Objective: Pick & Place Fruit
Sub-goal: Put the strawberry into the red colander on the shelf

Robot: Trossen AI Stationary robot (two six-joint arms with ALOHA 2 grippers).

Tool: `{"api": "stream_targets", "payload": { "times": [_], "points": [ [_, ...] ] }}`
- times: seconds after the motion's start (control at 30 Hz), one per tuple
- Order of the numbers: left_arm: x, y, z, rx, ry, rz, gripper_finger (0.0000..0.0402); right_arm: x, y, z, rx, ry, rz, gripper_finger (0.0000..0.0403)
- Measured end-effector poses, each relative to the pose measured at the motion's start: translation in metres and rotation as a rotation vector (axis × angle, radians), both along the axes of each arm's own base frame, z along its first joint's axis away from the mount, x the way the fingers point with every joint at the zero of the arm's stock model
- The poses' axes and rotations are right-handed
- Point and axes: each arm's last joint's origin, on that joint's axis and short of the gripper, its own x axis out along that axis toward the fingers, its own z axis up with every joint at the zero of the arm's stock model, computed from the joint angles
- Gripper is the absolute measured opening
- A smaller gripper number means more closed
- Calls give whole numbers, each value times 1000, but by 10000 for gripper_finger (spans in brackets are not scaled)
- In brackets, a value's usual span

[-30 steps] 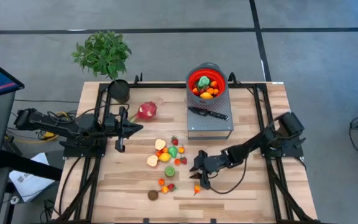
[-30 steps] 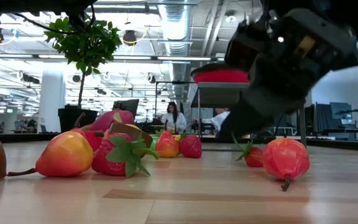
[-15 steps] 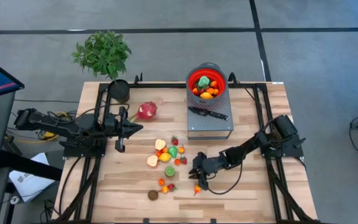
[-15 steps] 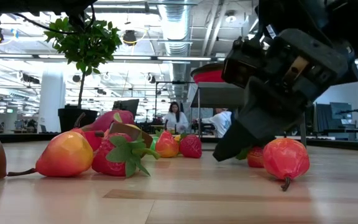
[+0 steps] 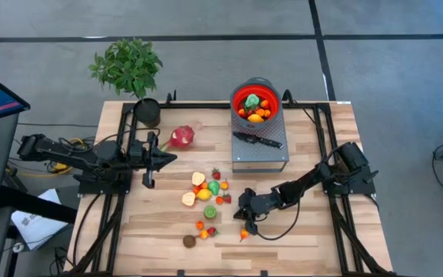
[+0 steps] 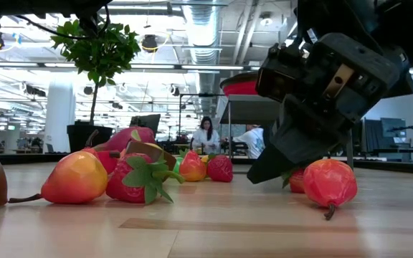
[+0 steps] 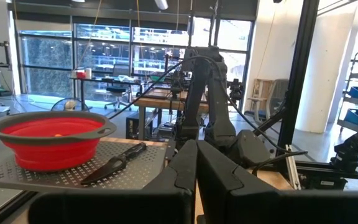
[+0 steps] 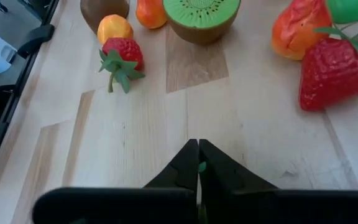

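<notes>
Several small toy fruits [image 5: 206, 188] lie on the wooden table, with a pink dragon fruit [image 5: 181, 137] behind them. My right gripper [image 5: 243, 221] slants down at the cluster's right edge, fingertips at the table and shut [image 8: 199, 155]. A small strawberry [image 6: 296, 180] lies partly hidden behind it, and a round orange-red fruit [image 6: 328, 183] sits just beside it. A red bowl [image 5: 254, 104] holding fruit stands on a grey platform. My left gripper [image 5: 171, 158] hovers shut at the table's left. My right gripper comes slanting down from the table's right side. A green sliver [image 8: 199, 167] shows pinched between its shut fingers; it looks like the small strawberry's leaf. The fingers hide the rest of the contact. The strawberry rests on the table.
A black-handled knife [image 5: 258, 140] lies on the grey perforated platform [image 5: 261, 158] in front of the bowl. A potted plant [image 5: 133, 69] stands at the far left corner. Black frame rails run along both table sides. Bare wood lies along the near edge.
My right gripper has sunk a little toward the table beside the small strawberry and its fingers have shut. The fruits around it stay where they were.
</notes>
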Motion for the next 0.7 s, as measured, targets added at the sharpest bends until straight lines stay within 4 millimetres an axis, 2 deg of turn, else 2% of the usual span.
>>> {"api": "stream_targets", "payload": {
  "times": [0.53, 0.7],
  "points": [
    [0, 0, 0, 2, 0, 0, 3, 3, 1, 5, 49, -48, -19, 1],
    [0, 0, 0, 0, 0, 0, 3, 3, 1, 24, 70, -98, -19, 0]
  ]
}}
